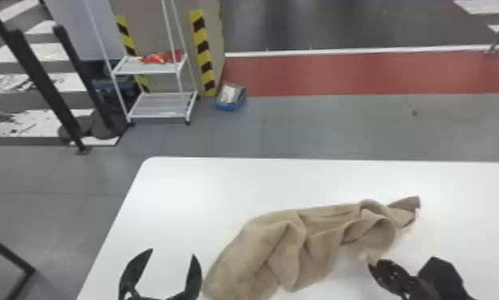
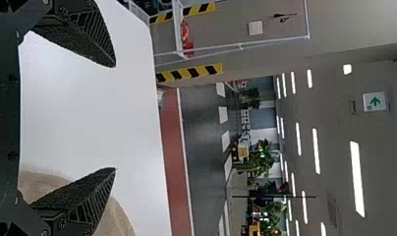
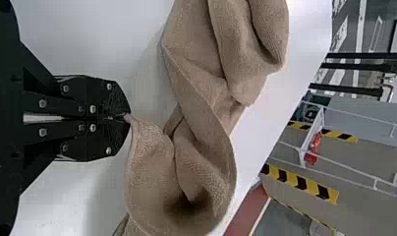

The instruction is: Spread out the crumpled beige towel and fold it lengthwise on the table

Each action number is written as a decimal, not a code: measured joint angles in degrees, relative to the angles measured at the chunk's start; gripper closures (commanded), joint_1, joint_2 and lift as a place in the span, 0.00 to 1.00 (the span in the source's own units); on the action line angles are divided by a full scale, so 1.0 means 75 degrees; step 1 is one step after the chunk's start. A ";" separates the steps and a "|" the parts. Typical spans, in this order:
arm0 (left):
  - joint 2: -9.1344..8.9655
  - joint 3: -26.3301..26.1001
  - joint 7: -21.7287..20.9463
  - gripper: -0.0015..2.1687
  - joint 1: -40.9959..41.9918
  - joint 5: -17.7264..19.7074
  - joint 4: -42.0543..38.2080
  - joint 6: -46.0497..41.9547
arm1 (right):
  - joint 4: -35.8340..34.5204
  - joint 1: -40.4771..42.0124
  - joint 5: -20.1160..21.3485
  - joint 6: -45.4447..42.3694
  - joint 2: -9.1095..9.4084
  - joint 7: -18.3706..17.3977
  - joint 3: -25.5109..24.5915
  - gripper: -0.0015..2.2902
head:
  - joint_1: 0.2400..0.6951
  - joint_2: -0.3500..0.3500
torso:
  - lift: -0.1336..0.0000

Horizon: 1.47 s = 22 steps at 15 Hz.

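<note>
One broad white surface [image 1: 188,187] carries the work, with bare room beyond the cloth that would serve for opening it out. Across its near part lies the beige towel [image 1: 284,247], bunched into a long, slanting heap: a wide, looser end near the left arm, a twisted, narrower end farther out toward the right. Its deep folds hide most of the edges, which is likely why it is being taken by a corner rather than by the middle.

Beside the wide end, the left gripper [image 1: 173,252] stands with its fingers spread and nothing between them, probably kept ready for a second edge; whether its inner finger touches the cloth, I cannot tell. The right gripper [image 3: 127,118] is closed on a small towel corner [image 3: 138,127], pinched right at the tips. Such a hold leaves the rest free to unroll, though so slight a bite could slip if pulled hard.
</note>
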 measured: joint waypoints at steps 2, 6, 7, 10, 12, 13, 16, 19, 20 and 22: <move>0.0000 0.0029 0.0006 0.06 0.0006 0.0009 -0.0007 0.0012 | -0.0618 0.0163 0.0080 -0.0125 -0.0023 0.0642 -0.0758 0.49 | 1.00 0.55 | 1.00; 0.0006 0.0025 -0.0003 0.06 -0.0020 0.0090 -0.0014 -0.0006 | -0.1326 0.0239 0.1072 -0.0469 -0.0154 0.1244 -0.2207 0.49 | 1.00 0.33 | 1.00; 0.0010 0.0011 -0.0025 0.06 -0.0048 0.0099 -0.0012 -0.0007 | -0.1362 0.0214 0.1444 -0.0480 -0.0191 0.1087 -0.2420 0.49 | 1.00 0.28 | 1.00; 0.0012 -0.0166 -0.0185 0.06 -0.0102 0.0092 -0.0055 -0.0047 | -0.1256 0.0183 0.2516 -0.0492 -0.0207 0.0543 -0.2526 0.49 | 1.00 0.18 | 1.00; 0.0059 -0.0445 -0.0245 0.07 -0.0110 -0.0089 -0.0340 0.0037 | -0.1095 0.0116 0.2914 -0.0455 -0.0190 0.0382 -0.2441 0.49 | 1.00 0.11 | 1.00; 0.0099 -0.0637 -0.0259 0.07 -0.0126 -0.0232 -0.0574 0.0235 | -0.1051 0.0091 0.2975 -0.0424 -0.0176 0.0373 -0.2392 0.49 | 1.00 0.09 | 1.00; 0.0158 -0.1200 -0.0786 0.07 -0.0326 -0.0646 -0.1264 0.1885 | -0.0928 0.0045 0.3191 -0.0210 -0.0137 -0.0020 -0.2287 0.49 | 1.00 0.01 | 1.00; 0.0158 -0.1616 -0.2243 0.07 -0.0908 -0.1176 -0.1523 0.4381 | -0.0802 0.0025 0.3377 -0.0102 -0.0139 -0.0156 -0.2381 0.49 | 1.00 0.00 | 1.00; 0.0147 -0.1672 -0.2498 0.07 -0.1166 -0.1273 -0.1424 0.4837 | -0.0796 0.0027 0.3373 -0.0102 -0.0142 -0.0150 -0.2401 0.49 | 1.00 0.00 | 1.00; 0.0109 -0.1741 -0.2570 0.07 -0.1555 -0.1328 -0.1247 0.5212 | -0.0775 0.0045 0.3327 -0.0127 -0.0144 -0.0149 -0.2425 0.49 | 1.00 0.00 | 1.00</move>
